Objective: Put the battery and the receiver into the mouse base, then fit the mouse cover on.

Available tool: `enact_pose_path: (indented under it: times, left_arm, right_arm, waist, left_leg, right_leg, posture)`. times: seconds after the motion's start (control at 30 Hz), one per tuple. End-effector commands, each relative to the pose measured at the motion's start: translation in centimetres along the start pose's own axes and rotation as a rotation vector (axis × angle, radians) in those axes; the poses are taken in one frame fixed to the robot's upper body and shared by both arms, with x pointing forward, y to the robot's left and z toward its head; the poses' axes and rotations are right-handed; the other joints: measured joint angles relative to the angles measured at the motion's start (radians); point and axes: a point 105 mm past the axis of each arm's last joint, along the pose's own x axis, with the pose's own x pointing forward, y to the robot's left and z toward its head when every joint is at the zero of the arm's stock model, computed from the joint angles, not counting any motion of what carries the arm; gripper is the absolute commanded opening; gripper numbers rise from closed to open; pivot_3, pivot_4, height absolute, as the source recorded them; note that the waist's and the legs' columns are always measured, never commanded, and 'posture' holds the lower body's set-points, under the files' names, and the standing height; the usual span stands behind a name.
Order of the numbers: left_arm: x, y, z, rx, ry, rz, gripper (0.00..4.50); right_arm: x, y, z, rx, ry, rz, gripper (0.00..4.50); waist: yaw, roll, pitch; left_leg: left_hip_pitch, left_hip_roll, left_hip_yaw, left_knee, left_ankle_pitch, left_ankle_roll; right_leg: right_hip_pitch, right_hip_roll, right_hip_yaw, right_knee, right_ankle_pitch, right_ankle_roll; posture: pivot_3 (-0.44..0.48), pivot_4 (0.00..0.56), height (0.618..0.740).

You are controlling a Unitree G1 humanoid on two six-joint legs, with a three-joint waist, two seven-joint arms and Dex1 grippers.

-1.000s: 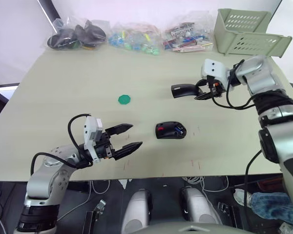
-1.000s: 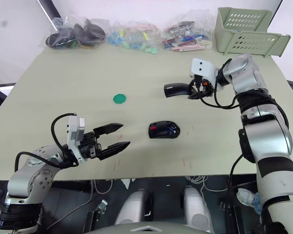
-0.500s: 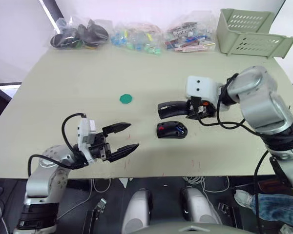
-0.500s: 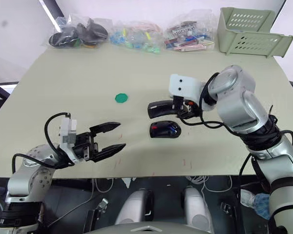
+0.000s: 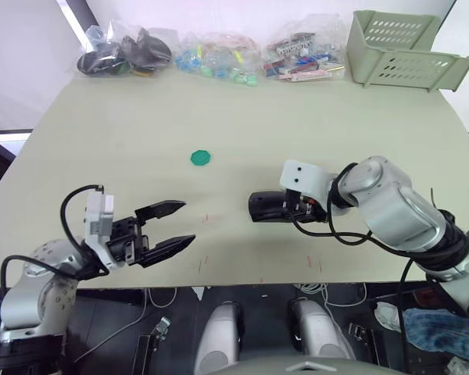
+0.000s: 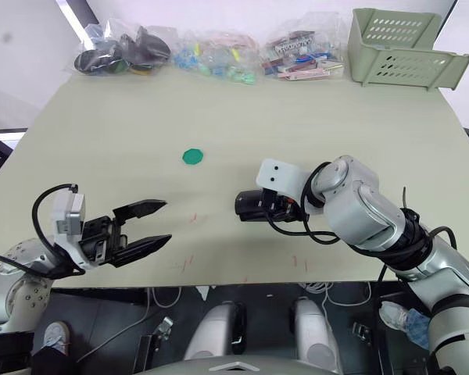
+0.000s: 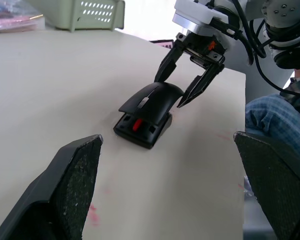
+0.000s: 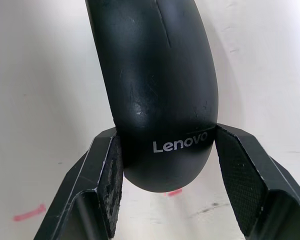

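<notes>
The glossy black mouse cover (image 7: 155,96) lies tilted on the mouse base (image 7: 140,131), front edge raised so the red wheel shows under it. My right gripper (image 5: 277,207) is shut on the cover's rear; in the right wrist view both pads (image 8: 112,170) press the sides of the cover (image 8: 155,85). The battery and the receiver are hidden under the cover. My left gripper (image 5: 187,222) hangs open and holds nothing, low over the table's near edge, well to the left of the mouse.
A green disc (image 5: 200,158) lies on the table behind and left of the mouse. Plastic bags of parts (image 5: 219,58) line the far edge. A pale green basket (image 5: 402,51) stands at the back right.
My right arm has carried the cover from the back right down onto the mouse base. My left arm has drawn back to the left, toward the near edge, still open.
</notes>
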Motion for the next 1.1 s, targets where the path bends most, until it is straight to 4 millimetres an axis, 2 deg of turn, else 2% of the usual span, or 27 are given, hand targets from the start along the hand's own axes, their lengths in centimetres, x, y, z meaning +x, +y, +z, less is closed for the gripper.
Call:
enact_pose_path:
  times: [0.03,0.4,1.1]
  left_arm:
    - [-1.2,-0.1,0.5,0.011,-0.015,0.018,4.50]
    - [-2.1,-0.1,0.0,0.007,0.002,0.052,4.50]
    - [-2.1,0.0,-0.4,0.008,0.012,0.058,4.50]
  right_arm:
    - [0.0,0.0,0.5,-0.044,-0.027,-0.010,2.51]
    - [1.2,-0.2,0.0,-0.070,-0.005,-0.001,2.51]
    - [0.9,-1.3,-0.7,-0.105,0.043,-0.040,2.51]
  waist:
    - [0.000,0.000,0.000]
    - [0.001,-0.001,0.000]
    - [0.001,-0.001,-0.001]
  left_leg:
    - [0.000,0.000,0.000,0.000,0.000,0.000]
    - [-0.003,0.000,0.000,0.003,0.000,0.000]
    - [-0.003,0.001,0.000,0.008,0.000,0.000]
  right_leg:
    - [0.000,0.000,-0.001,0.000,0.000,0.000]
    - [0.000,0.000,-0.002,0.000,0.000,0.000]
    - [0.001,0.000,-0.002,0.002,0.000,-0.001]
  posture:
    - [0.000,0.150,0.740]
    - [0.000,0.150,0.740]
    - [0.000,0.150,0.740]
